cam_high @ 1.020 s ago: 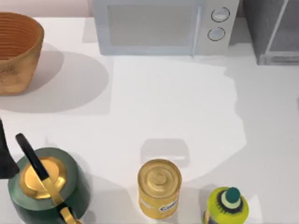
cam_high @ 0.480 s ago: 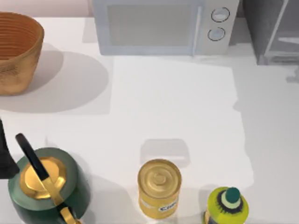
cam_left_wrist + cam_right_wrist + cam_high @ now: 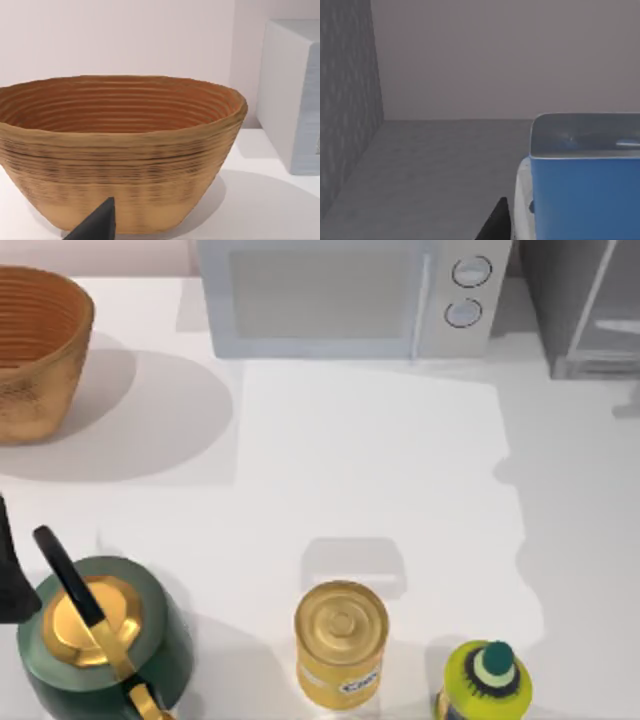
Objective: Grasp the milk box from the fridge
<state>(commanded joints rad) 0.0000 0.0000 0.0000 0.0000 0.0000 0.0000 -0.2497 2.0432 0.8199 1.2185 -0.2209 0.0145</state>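
The milk box [image 3: 584, 192] is a blue carton with a white edge and a pale top. It stands on the grey floor inside the fridge [image 3: 585, 302], close in front of the right wrist camera. A dark part of my right gripper [image 3: 495, 226] shows just beside the carton's white edge, and I cannot tell whether it touches. In the top view the fridge is the dark grey cabinet with a glassy, pale-framed door at the far right corner. My left arm [image 3: 8, 575] is parked at the table's left edge beside the kettle.
A pale microwave [image 3: 340, 295] stands at the back next to the fridge. A woven basket [image 3: 35, 350] sits at the far left. Along the front edge are a green kettle [image 3: 95, 640], a gold-lidded yellow can [image 3: 341, 640] and a yellow-green bottle [image 3: 487, 680].
The arm's shadow on the right side of the table has drifted farther right and toward the fridge. The things on the table and my left arm have not moved.
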